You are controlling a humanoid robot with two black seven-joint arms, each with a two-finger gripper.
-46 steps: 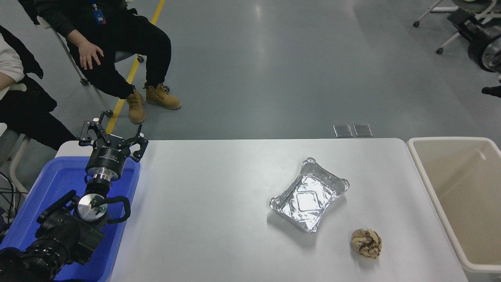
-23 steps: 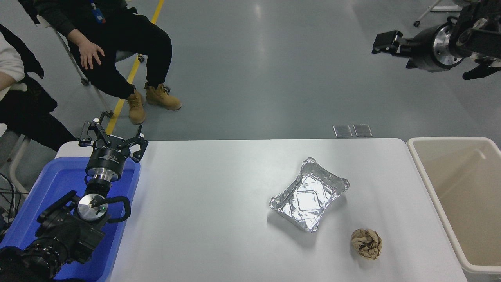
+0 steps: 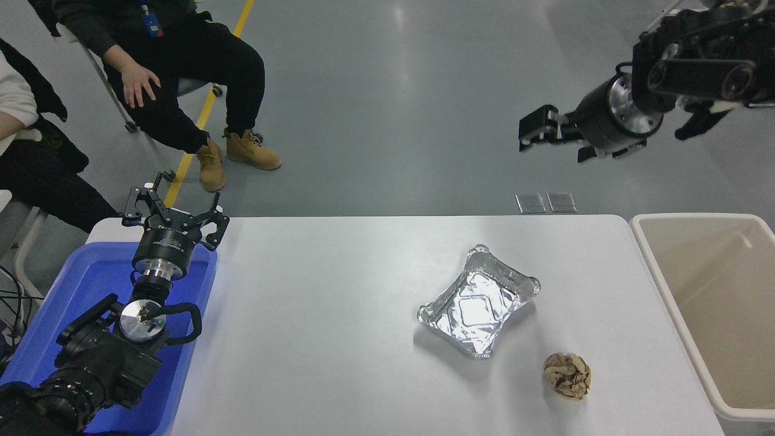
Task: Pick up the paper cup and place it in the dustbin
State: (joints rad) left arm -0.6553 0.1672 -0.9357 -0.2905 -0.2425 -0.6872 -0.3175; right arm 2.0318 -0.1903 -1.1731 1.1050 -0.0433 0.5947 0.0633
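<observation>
No paper cup is showing anywhere in view; the table (image 3: 339,339) is carrying only a foil tray (image 3: 477,301) right of centre and a crumpled brown paper ball (image 3: 567,375) at about 5 o'clock from the tray, so the cup's place cannot be told.

Judging by the task wording, a paper cup is likely handling light and thin-walled, crushing easily and tipping at a nudge; a gentle pinch across the wall or over the rim is probably suiting it best.

The dustbin (image 3: 655,266) is sitting at the table's right edge, at 3 o'clock from the tray, looking empty in the part shown.

The right gripper (image 3: 533,130) is hanging high at 1 o'clock from the tray, well above the table, holding nothing visible; whether its claw is spread or pressed together cannot be told.

The left gripper (image 3: 172,213) is sitting parked at lower left over a blue bin (image 3: 91,272), claw spread.

Two seated people are at the top left.
</observation>
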